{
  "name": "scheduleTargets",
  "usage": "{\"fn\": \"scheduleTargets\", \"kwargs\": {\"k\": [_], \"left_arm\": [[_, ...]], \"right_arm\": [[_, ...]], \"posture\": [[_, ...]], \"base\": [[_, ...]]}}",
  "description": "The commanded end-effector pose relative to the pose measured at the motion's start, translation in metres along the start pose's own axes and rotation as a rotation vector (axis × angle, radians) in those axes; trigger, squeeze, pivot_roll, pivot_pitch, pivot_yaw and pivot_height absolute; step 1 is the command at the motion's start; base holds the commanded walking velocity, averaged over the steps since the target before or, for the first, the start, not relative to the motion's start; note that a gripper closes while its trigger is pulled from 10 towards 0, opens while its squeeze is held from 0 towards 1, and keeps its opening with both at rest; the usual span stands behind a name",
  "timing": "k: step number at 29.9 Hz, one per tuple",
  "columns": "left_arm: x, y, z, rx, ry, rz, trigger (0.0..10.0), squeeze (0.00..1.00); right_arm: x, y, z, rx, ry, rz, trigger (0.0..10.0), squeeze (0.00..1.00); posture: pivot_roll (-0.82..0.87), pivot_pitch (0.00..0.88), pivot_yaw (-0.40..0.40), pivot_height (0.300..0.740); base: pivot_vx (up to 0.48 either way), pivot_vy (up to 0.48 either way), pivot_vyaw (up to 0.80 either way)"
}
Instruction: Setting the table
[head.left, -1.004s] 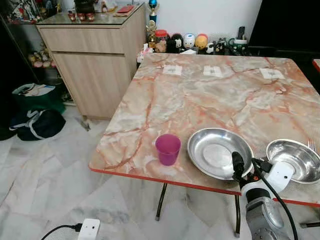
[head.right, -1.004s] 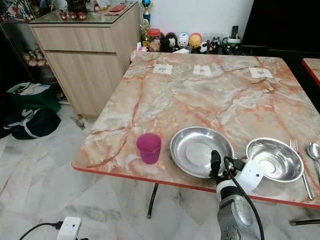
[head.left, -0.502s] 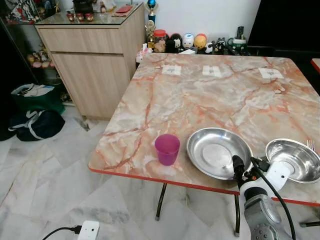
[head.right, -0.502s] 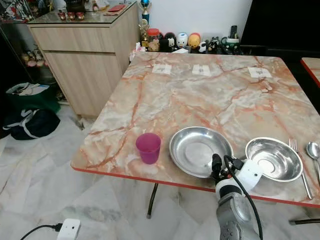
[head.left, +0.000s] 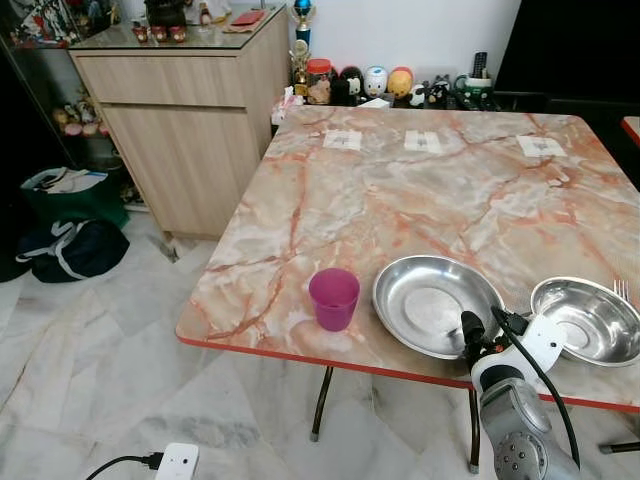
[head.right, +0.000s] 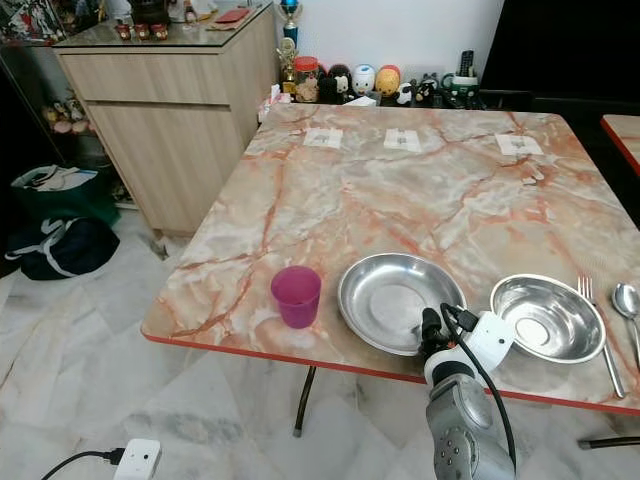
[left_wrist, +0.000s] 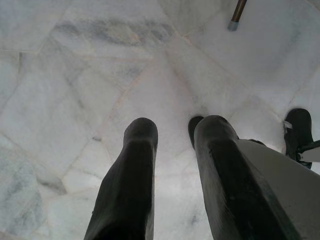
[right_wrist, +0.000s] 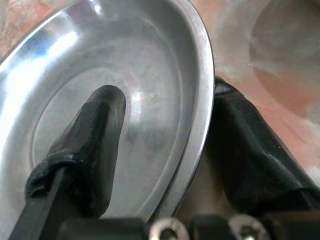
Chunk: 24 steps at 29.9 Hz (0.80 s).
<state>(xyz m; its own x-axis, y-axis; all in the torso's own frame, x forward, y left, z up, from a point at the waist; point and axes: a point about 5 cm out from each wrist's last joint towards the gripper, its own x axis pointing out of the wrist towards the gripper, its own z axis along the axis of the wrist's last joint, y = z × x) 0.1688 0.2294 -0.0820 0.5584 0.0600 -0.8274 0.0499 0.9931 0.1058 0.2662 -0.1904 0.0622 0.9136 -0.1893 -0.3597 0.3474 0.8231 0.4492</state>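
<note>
We had the right gripper (right_wrist: 165, 135) at the near rim of the large steel plate (head.left: 436, 303): one of the fingers (right_wrist: 87, 145) sat inside the dish, the other under the rim on the marble worktop (head.left: 400, 200), so the rim ran between them. They were partly open and straddling the rim; we couldn't tell if they actually pinched it. The plate sat flat near the worktop's front edge. Left of the fingers stood the pink cup (head.left: 334, 297), right of them the smaller steel bowl (head.right: 547, 317), with a fork (head.right: 598, 330) and spoon (head.right: 628, 305) beyond it. Left gripper (left_wrist: 172, 150) hung idle over the floor (left_wrist: 75, 75), fingers slightly parted, holding nothing.
</note>
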Motion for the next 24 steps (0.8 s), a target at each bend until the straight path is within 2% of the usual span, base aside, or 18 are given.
{"fn": "scheduleTargets", "kwargs": {"k": [1, 2, 3, 4, 13, 15, 20, 24], "left_arm": [[-0.0011, 0.0002, -0.0072, 0.02, 0.034, -0.002, 10.0, 0.0], [-0.0011, 0.0001, -0.0072, 0.019, 0.034, -0.003, 10.0, 0.0], [-0.0011, 0.0, -0.0074, 0.02, 0.035, -0.003, 10.0, 0.0], [-0.0012, 0.0, -0.0076, 0.02, 0.035, -0.004, 10.0, 0.0], [-0.0018, 0.0003, -0.0101, 0.029, 0.042, -0.008, 10.0, 0.0], [-0.002, 0.0004, -0.0108, 0.03, 0.043, -0.009, 10.0, 0.0], [-0.0019, -0.0004, -0.011, 0.034, 0.045, -0.012, 10.0, 0.0], [-0.0018, -0.0024, -0.0116, 0.04, 0.045, -0.015, 10.0, 0.0]], "right_arm": [[0.0012, -0.0044, -0.0101, -0.009, 0.057, -0.036, 10.0, 0.0], [0.0014, -0.0046, -0.0104, -0.008, 0.058, -0.037, 10.0, 0.0], [0.0017, -0.0046, -0.0104, -0.007, 0.056, -0.037, 0.5, 0.0], [0.0019, -0.0046, -0.0104, -0.006, 0.056, -0.038, 0.0, 0.0], [0.0041, -0.0031, -0.0113, -0.014, 0.062, -0.047, 0.0, 0.0], [0.0046, -0.0009, -0.0097, -0.039, 0.046, -0.038, 0.0, 0.0], [0.0048, 0.0003, -0.0096, -0.027, 0.044, -0.046, 0.0, 0.0], [0.0054, 0.0034, -0.0073, -0.077, 0.009, -0.03, 0.0, 0.0]], "posture": [[-0.13, 0.013, 0.031, 0.74], [-0.13, 0.013, 0.031, 0.74], [-0.13, 0.012, 0.03, 0.74], [-0.13, 0.013, 0.03, 0.74], [-0.13, 0.012, 0.029, 0.74], [-0.13, 0.011, 0.029, 0.74], [-0.13, 0.01, 0.03, 0.74], [-0.12, 0.007, 0.03, 0.74]], "base": [[0.0, 0.0, 0.0], [0.0, 0.0, 0.0], [0.0, 0.0, 0.0], [0.0, 0.0, 0.0], [0.0, 0.0, 0.0], [0.0, 0.0, 0.0], [0.0, 0.0, 0.0], [0.0, 0.0, 0.0]]}}
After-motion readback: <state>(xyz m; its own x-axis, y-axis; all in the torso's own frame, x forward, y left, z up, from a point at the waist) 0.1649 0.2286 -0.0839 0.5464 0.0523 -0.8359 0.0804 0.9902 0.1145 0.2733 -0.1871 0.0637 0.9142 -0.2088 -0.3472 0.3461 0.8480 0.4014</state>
